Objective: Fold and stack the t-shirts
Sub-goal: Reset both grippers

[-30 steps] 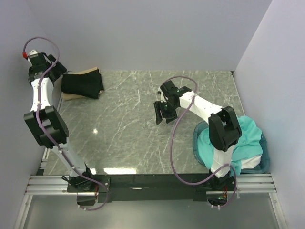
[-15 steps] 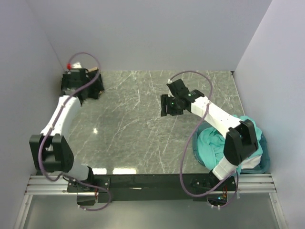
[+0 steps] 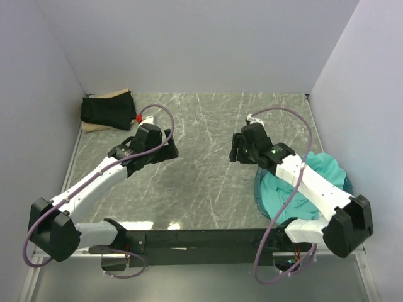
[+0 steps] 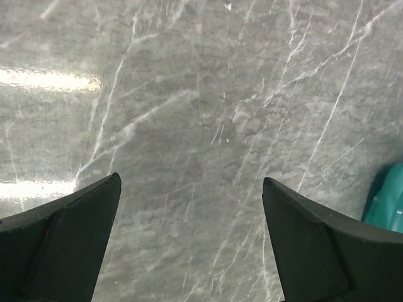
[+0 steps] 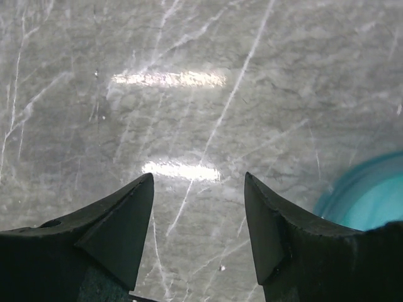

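Single layer of teal t-shirts (image 3: 315, 181) at 4 o'clock should be pinched; left pincer (image 4: 190, 179), right pincer (image 5: 199, 176) are open, empty.

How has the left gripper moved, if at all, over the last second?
Yes. The left gripper has swung away from the black shirt in the far left corner, coming rightward and nearer, out over the middle of the table.

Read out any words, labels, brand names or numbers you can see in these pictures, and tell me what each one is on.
None can be read. No writing shows on the black shirt, the teal shirts, the tub, the table, the left claw or the right claw.
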`<state>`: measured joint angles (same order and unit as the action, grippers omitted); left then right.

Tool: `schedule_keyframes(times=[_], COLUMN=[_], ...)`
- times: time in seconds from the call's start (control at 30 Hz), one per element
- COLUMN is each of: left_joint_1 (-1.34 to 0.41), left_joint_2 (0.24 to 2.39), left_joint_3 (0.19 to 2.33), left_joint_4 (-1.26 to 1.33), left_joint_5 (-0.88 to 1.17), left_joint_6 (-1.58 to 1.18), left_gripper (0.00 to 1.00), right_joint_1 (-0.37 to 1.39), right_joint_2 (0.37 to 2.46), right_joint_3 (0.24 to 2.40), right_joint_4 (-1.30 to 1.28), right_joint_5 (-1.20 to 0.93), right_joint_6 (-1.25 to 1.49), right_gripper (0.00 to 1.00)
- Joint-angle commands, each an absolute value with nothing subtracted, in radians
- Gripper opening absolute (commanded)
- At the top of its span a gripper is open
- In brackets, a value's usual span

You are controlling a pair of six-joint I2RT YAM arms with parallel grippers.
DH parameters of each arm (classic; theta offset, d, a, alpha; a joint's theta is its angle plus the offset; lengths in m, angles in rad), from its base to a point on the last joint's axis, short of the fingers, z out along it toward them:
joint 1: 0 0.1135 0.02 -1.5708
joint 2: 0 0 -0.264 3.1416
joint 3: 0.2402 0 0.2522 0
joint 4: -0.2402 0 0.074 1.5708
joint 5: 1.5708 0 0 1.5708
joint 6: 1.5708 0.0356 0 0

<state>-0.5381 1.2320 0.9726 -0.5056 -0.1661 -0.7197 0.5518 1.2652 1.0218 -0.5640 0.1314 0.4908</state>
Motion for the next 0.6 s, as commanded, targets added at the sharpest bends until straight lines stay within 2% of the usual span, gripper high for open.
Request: schedule_keyframes(times=[0.0,0.2,0.57], left_joint_1=[-0.548,-0.548,-0.548], left_joint_2=[1.178,1.124,1.075], left_joint_3=[1.0,0.977,0.95], left_joint_4=[-0.505,-0.46,-0.454], left_joint_5=[-0.225,-0.21,-0.186], left_joint_6=[-0.732,-0.707,-0.683], left_gripper=[0.99,0.99,0.99], right_joint_1=[0.551,0.551,0.551], right_joint_2=[1.162,1.048,0.968], right_joint_3=[0.962,0.882,0.836], right_joint_4=[-0.505,-0.491,-0.531], right_joint_5=[0.205,0.271,0.317], right_joint_6=[0.558,0.601,0.693], right_gripper=[0.66,0.66,0.66])
